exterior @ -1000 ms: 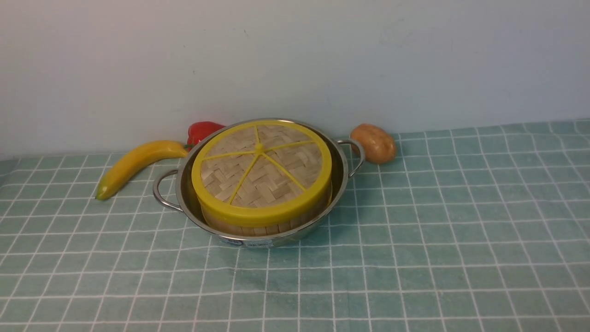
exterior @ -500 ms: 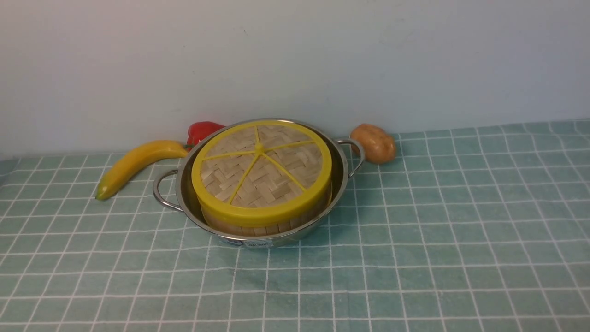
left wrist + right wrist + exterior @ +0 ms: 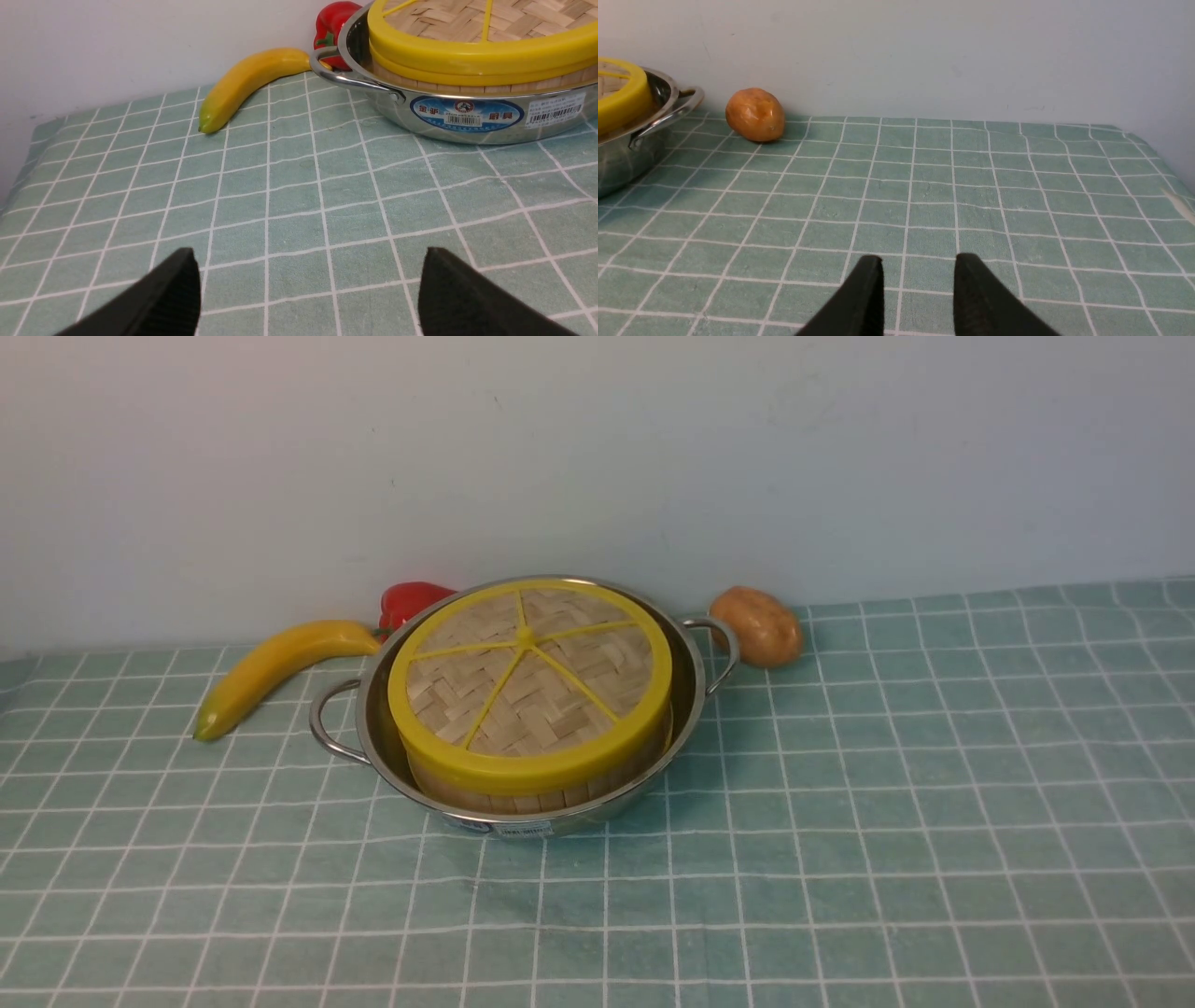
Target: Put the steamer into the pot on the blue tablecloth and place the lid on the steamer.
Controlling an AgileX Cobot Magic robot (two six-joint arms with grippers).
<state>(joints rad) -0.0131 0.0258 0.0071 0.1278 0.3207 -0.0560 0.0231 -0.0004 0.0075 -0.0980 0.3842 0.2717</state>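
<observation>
The shiny steel pot (image 3: 698, 686) stands on the blue tablecloth (image 3: 840, 803) near the back wall. Inside it sits the steamer (image 3: 523, 793), with only its bamboo side showing under the lid (image 3: 541, 681). The lid lies flat on top, woven with a yellow rim and spokes. Neither gripper appears in the front view. In the left wrist view my left gripper (image 3: 308, 254) is open wide over bare cloth, well short of the pot (image 3: 467, 116). In the right wrist view my right gripper (image 3: 920, 259) is open with a narrower gap and nothing between its fingers, far from the pot (image 3: 626, 154).
A yellow banana (image 3: 275, 667) and a red pepper (image 3: 411, 602) lie behind the pot on its left. A brown potato (image 3: 758, 625) rests by the pot's right handle. The wall rises right behind them. The cloth's right edge shows in the right wrist view.
</observation>
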